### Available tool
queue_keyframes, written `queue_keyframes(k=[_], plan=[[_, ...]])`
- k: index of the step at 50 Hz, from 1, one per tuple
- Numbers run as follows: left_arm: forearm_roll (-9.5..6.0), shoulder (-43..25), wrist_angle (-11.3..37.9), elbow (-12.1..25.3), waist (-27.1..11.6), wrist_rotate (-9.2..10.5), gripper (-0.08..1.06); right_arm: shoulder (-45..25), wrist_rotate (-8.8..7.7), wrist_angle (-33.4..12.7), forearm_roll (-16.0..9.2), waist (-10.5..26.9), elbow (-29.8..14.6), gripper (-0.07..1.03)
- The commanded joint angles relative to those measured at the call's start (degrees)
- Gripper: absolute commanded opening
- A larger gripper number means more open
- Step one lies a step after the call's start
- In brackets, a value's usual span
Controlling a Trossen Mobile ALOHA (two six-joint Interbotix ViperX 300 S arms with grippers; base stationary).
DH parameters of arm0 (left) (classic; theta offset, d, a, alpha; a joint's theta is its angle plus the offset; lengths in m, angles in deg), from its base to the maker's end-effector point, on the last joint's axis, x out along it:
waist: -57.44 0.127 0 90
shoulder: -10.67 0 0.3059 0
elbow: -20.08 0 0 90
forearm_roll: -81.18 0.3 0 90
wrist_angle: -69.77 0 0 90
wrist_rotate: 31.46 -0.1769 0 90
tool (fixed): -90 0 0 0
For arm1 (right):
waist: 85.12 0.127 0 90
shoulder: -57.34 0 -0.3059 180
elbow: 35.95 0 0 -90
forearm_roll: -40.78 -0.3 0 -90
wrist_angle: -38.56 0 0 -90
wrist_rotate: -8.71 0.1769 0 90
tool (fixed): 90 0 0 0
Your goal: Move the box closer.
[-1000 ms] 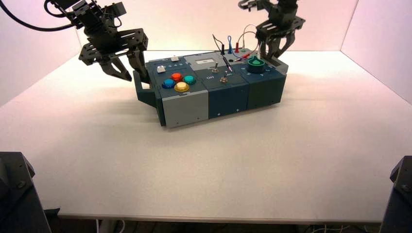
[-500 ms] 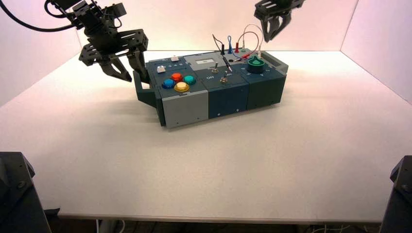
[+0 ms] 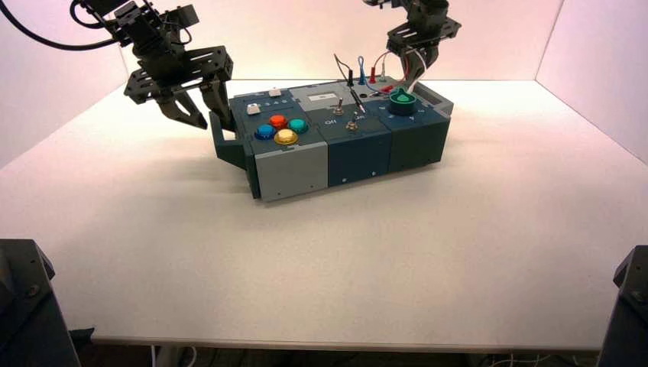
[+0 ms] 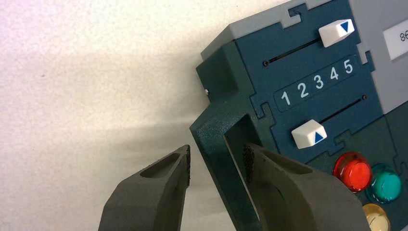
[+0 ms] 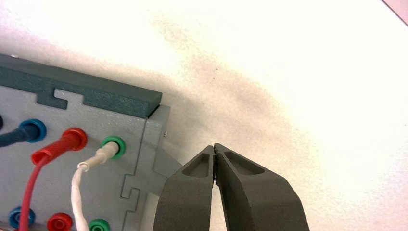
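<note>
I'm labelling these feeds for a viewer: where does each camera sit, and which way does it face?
High: above and behind the arms, facing down at the box; both grippers show.
Left wrist: on the left arm, facing the box's left handle; its own open gripper shows.
Right wrist: on the right arm, facing the box's far right corner; its shut gripper shows.
High and left wrist share the red button.

High view: taken from above and behind the arms, facing down and forward over the pale, smooth bench [image 3: 344,267]. Left wrist view: close, looking down on the end with white slider caps [image 4: 309,134], upper right. Right wrist view: close, over the wired far corner, left of frame. High view shares both ends.
</note>
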Motion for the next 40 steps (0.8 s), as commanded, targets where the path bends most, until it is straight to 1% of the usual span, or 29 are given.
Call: queue_keyframes(k=[1,7,35,40], plan=[[0.18,0.44,0.26,1.05,-0.18,0.09,0.58,1.85,-0.26,0.09,-0.97,0.62,-1.49,-0.02],[0.09,0.09,1.14,1.49,-0.18,0.09,0.53,2.02,-0.44,-0.18,-1.23,0.70,-0.88,-0.02],[0.18,-1.41,3.69,2.99,-0.18,0.18,0.53,5.36,-0.97,-0.35,-1.32,0.88,4.39,-0.02],[0.26,-1.41,3.69,3.16,-0.18,0.09,0.53,5.89,-1.14,-0.97,-1.32,0.88,5.36,-0.02]])
